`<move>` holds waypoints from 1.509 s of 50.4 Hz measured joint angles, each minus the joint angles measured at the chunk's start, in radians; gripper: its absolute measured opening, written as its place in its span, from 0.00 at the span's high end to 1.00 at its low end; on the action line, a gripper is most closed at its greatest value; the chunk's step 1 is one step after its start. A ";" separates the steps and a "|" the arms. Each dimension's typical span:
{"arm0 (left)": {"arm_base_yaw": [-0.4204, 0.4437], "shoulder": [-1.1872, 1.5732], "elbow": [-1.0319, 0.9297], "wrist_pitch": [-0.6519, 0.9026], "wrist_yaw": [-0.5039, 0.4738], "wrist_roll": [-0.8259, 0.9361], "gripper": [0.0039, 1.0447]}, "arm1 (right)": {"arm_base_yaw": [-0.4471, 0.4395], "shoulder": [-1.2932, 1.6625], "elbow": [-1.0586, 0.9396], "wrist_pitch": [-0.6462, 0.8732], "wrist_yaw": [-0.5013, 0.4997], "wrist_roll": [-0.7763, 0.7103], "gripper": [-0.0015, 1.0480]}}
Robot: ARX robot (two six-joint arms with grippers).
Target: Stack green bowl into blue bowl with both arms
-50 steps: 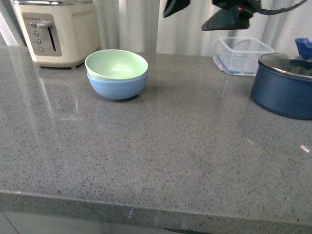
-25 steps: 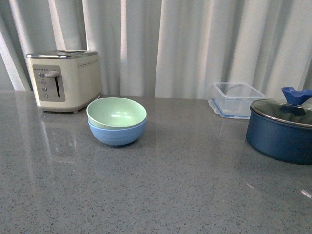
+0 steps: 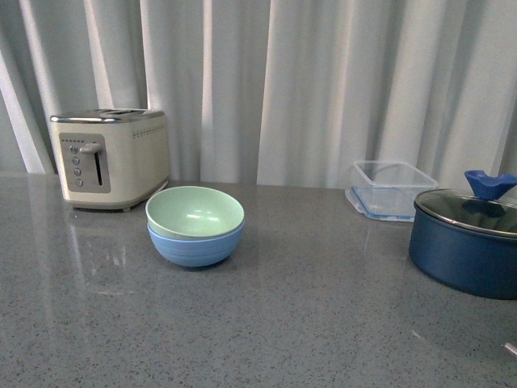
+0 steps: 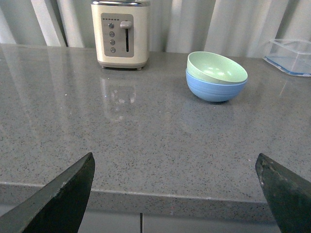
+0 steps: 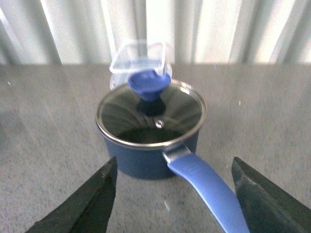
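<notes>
Nesting green bowl in blue bowl, toaster behind; pot apart — both grippers spread wide, empty.

Soft, even daylight came through the curtains behind. The grey countertop showed pale sheen and the toaster's reflection. The right wrist view was blurred, its curtains overexposed; the other views were sharp.

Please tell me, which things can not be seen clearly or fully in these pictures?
- Inside of the blue bowl: hidden in the front and left wrist views by the green bowl nested in it.
- Pot: cut off by the front view's edge; its handle runs out of the right wrist view.
- Toaster button markings: too small.
- Right wrist view: blurred.
- Both grippers: only finger edges show.
</notes>
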 joint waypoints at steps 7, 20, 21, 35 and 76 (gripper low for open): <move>0.000 0.000 0.000 0.000 0.000 0.000 0.06 | 0.043 -0.082 -0.127 0.146 0.042 0.000 0.57; 0.000 0.000 0.000 0.000 0.000 0.000 0.06 | 0.107 -0.203 -0.282 0.161 0.103 0.000 0.96; 0.000 0.000 0.000 0.000 0.000 0.000 0.06 | 0.111 -0.214 -0.291 0.161 0.106 0.000 0.99; 0.000 0.000 0.000 0.000 0.000 0.000 0.06 | 0.235 -0.413 -0.423 0.094 0.226 -0.002 0.99; 0.000 0.000 0.000 0.000 0.000 0.000 0.06 | 0.241 -0.803 -0.519 -0.183 0.232 -0.002 0.99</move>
